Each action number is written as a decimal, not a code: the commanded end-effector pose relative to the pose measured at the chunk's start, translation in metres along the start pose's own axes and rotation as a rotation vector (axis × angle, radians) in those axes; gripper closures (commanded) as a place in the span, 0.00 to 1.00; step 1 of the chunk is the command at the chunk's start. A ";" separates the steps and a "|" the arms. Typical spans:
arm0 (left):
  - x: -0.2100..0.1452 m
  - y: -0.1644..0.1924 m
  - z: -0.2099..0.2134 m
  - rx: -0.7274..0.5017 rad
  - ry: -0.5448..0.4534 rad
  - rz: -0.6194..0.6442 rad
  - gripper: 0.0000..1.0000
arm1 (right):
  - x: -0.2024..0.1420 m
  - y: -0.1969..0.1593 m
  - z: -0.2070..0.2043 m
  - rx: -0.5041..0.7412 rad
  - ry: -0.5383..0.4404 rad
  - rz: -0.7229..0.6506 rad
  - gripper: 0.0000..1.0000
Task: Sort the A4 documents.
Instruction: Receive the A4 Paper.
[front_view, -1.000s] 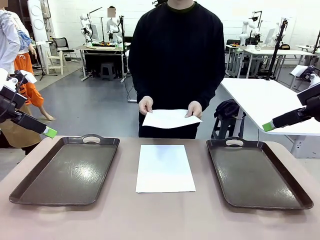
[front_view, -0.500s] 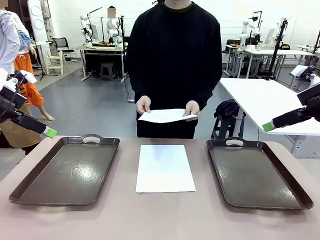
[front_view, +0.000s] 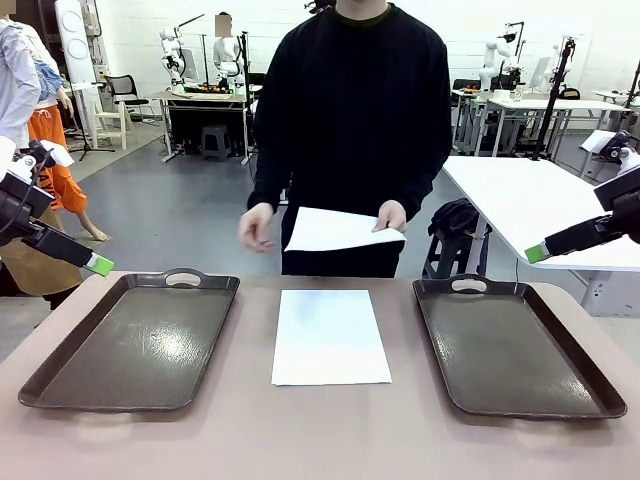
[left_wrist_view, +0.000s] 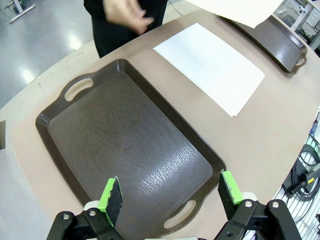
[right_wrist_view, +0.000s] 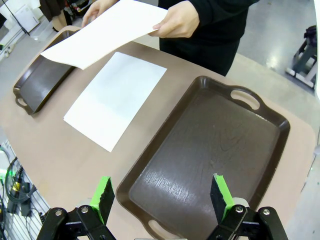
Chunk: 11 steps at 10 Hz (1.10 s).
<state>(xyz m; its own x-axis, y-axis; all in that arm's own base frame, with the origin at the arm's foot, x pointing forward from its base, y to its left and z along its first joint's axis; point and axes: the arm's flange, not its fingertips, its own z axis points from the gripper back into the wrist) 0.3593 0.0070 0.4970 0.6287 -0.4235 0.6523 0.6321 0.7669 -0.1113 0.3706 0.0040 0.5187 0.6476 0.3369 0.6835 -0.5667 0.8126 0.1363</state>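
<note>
One white A4 document (front_view: 331, 336) lies flat on the table between two dark brown trays, also visible in both wrist views (left_wrist_view: 210, 66) (right_wrist_view: 116, 98). A second sheet (front_view: 340, 231) (right_wrist_view: 100, 32) is held above the far edge by one of the person's hands (front_view: 391, 216). The person's other hand (front_view: 255, 228) hangs free beside it. My left gripper (left_wrist_view: 172, 192) is open above the near end of the left tray (left_wrist_view: 130, 145), nothing between its pads. My right gripper (right_wrist_view: 162, 196) is open over the right tray (right_wrist_view: 210, 145), also holding nothing.
The left tray (front_view: 140, 345) and the right tray (front_view: 510, 350) have nothing in them. The person stands at the far table edge. Both arms hover at the table's sides, left gripper (front_view: 98, 264), right gripper (front_view: 538, 252). Cables (left_wrist_view: 305, 170) hang by the table edge.
The person's hand at picture left has let go of the held sheet and moved out to the left. The sheet now hangs from one hand. Neither arm has moved.
</note>
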 end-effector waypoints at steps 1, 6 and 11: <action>-0.001 0.002 -0.001 -0.011 -0.005 -0.006 0.00 | 0.000 0.000 -0.001 0.016 -0.005 -0.001 0.00; -0.001 0.002 -0.001 -0.011 -0.005 -0.006 0.00 | 0.000 0.000 -0.001 0.016 -0.005 -0.001 0.00; -0.001 0.002 -0.001 -0.011 -0.005 -0.006 0.00 | 0.000 0.000 -0.001 0.016 -0.005 -0.001 0.00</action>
<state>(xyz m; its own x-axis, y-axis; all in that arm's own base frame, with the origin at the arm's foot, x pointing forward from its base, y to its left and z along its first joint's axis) 0.3593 0.0071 0.4971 0.6288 -0.4234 0.6522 0.6318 0.7671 -0.1111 0.3706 0.0040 0.5187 0.6476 0.3369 0.6835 -0.5667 0.8126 0.1363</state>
